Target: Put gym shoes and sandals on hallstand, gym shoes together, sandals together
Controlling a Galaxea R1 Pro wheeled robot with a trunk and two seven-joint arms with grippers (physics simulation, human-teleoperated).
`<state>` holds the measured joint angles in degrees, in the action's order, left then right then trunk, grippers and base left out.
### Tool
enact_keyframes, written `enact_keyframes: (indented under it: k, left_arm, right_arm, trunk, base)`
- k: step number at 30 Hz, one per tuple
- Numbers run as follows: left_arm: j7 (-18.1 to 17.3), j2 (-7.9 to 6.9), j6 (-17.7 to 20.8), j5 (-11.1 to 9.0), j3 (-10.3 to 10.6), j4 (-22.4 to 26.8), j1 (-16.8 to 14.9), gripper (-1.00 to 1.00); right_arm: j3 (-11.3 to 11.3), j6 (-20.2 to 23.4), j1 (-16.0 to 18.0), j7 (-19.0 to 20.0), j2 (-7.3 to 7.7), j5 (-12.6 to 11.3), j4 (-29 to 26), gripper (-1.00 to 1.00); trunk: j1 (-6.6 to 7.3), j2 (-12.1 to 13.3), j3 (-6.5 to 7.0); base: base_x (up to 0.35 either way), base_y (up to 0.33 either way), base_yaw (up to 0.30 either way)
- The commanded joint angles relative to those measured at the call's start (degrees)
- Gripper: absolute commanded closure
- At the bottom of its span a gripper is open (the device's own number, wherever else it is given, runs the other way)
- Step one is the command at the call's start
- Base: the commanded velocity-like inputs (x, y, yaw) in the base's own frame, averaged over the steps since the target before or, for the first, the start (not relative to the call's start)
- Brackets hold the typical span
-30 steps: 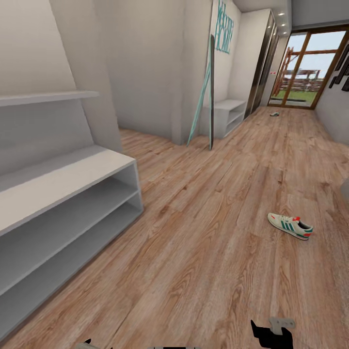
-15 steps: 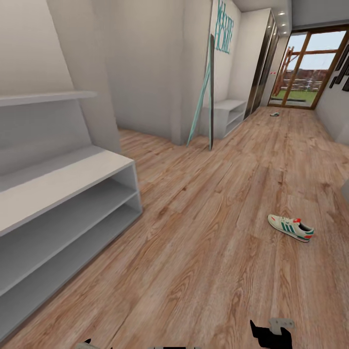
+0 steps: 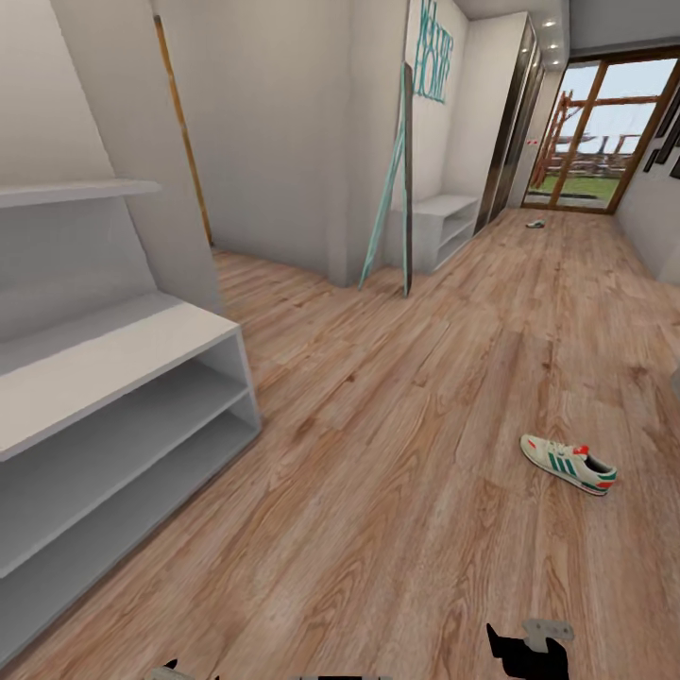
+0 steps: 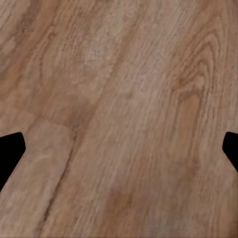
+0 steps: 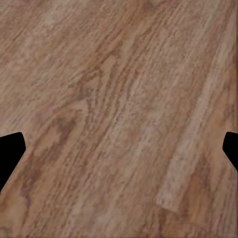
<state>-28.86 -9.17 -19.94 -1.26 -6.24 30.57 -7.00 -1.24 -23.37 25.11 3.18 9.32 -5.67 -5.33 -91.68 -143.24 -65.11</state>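
Both end effectors, left (image 4: 119, 148) and right (image 5: 119, 148), hang spread wide and empty above the corridor floor (image 3: 397, 491), one gym shoe (image 3: 569, 464) lying well apart from the bare hallstand (image 3: 113, 359): nothing placed yet.

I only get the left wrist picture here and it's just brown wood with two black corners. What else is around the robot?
Observer: Ahead and to the robot's right, one gym shoe lies on the corridor floor, cream with green stripes.
Operator: Is there somewhere to put it?
Observer: Yes, the hallstand stands to the robot's left, a pale bench unit with two open shelves, both bare where I can see them.
Operator: Any other shoes?
Observer: A small object lies far down the corridor near the glass door; too small to identify.
Operator: And the other hand?
Observer: The right gripper is open over bare floor, holding nothing.
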Motion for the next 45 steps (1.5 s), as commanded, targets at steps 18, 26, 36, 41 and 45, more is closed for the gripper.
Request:
enact_keyframes:
  k: [18,26,36,41,45]
  left_arm:
    - [-0.5,0.02,0.0,-0.1,-0.3,-0.1,0.0,-1.00]
    - [-0.5,0.03,0.0,-0.1,-0.2,-0.1,0.0,-1.00]
    - [-0.5,0.03,0.0,-0.1,-0.3,-0.2,0.0,-1.00]
    - [-0.5,0.03,0.1,-0.1,-0.3,-0.2,0.0,-1.00]
    - [-0.5,0.03,0.1,-0.1,-0.3,-0.2,0.0,-1.00]
  right_arm:
    - [-0.1,-0.2,0.0,0.4,0.01,-0.6,0.1,-1.00]
    - [-0.1,-0.2,0.0,0.8,0.16,-0.4,0.2,-1.00]
    - [-0.1,-0.2,0.0,0.6,0.23,-0.5,0.2,-1.00]
    - [0.0,-0.2,0.0,0.5,0.10,-0.5,0.2,-1.00]
    - [0.0,-0.2,0.0,0.4,0.02,-0.6,0.1,-1.00]
  trunk:
    - [-0.02,0.0,-0.05]
    - [-0.02,0.0,-0.05]
    - [-0.02,0.0,-0.05]
    - [-0.02,0.0,-0.05]
    - [-0.02,0.0,-0.05]
  base:
    - [0.329,-0.018,0.000]
    - [0.336,0.000,0.000]
    - [0.336,0.000,0.000]
    - [0.336,0.000,0.000]
    - [0.336,0.000,-0.017]
